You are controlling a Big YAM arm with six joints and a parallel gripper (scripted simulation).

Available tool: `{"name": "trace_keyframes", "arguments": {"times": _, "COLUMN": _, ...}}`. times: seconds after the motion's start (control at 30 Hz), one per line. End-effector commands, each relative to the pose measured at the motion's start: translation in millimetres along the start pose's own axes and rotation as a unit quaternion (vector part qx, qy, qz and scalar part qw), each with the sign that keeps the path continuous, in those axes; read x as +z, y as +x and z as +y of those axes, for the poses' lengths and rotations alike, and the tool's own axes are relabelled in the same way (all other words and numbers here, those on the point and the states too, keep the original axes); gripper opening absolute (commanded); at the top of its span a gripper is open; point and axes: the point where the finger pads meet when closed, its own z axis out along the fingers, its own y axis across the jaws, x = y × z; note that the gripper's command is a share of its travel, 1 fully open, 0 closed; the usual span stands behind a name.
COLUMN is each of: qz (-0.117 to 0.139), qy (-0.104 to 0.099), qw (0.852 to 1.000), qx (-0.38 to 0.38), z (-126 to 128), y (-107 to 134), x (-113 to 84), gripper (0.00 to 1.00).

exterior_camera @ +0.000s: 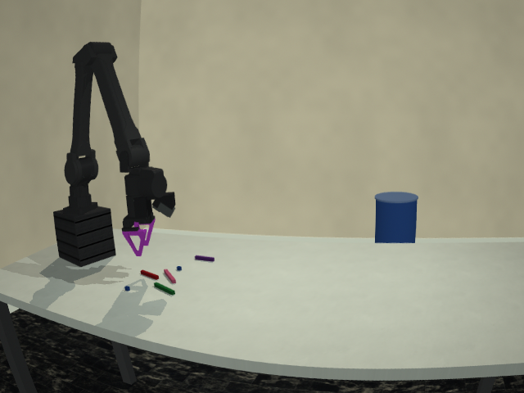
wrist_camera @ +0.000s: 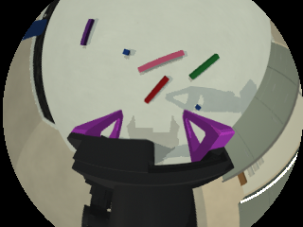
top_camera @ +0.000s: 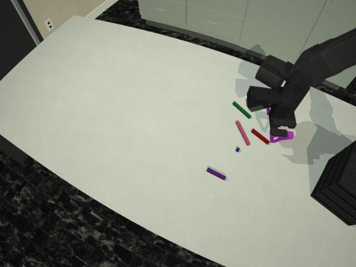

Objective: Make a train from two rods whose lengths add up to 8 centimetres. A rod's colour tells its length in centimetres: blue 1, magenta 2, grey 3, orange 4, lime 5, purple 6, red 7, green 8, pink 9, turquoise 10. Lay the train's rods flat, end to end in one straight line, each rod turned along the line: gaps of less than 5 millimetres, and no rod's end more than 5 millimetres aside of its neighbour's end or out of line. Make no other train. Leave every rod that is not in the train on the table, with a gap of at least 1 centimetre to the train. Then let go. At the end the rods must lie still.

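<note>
Several rods lie flat on the white table (top_camera: 114, 100) (exterior_camera: 317, 304). The red rod (top_camera: 260, 136) (exterior_camera: 149, 274) (wrist_camera: 157, 90) lies nearest my gripper. Beside it lie the pink rod (top_camera: 242, 132) (exterior_camera: 169, 275) (wrist_camera: 161, 61) and the green rod (top_camera: 241, 109) (exterior_camera: 164, 288) (wrist_camera: 204, 66). One blue cube (top_camera: 237, 149) (exterior_camera: 178, 268) (wrist_camera: 127, 52) sits past the pink rod. A second blue cube (exterior_camera: 127, 287) (wrist_camera: 199, 108) lies close ahead of one finger and is hidden in the top view. The purple rod (top_camera: 216, 173) (exterior_camera: 204, 258) (wrist_camera: 87, 32) lies apart, farthest away. My gripper (top_camera: 270, 127) (exterior_camera: 142, 248) (wrist_camera: 152, 113), with magenta fingers, is open and empty, just above the table.
The black robot base (top_camera: 339, 189) (exterior_camera: 84, 234) stands at the table's edge close to the rods. A blue cylinder (exterior_camera: 395, 219) stands far off at the table's back. Cabinets (top_camera: 215, 17) stand beyond the table.
</note>
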Motion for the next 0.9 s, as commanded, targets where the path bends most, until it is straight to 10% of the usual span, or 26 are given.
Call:
{"name": "trace_keyframes", "arguments": {"times": 0.0, "qz": -0.012, "qy": 0.006, "qw": 0.999, "qx": 0.047, "z": 2.3, "y": -6.8, "x": -3.1, "gripper": 1.00}}
{"name": "trace_keyframes", "arguments": {"times": 0.87, "qz": -0.015, "qy": 0.005, "qw": 0.984, "qx": 0.176, "z": 9.7, "y": -9.1, "x": -4.8, "gripper": 1.00}}
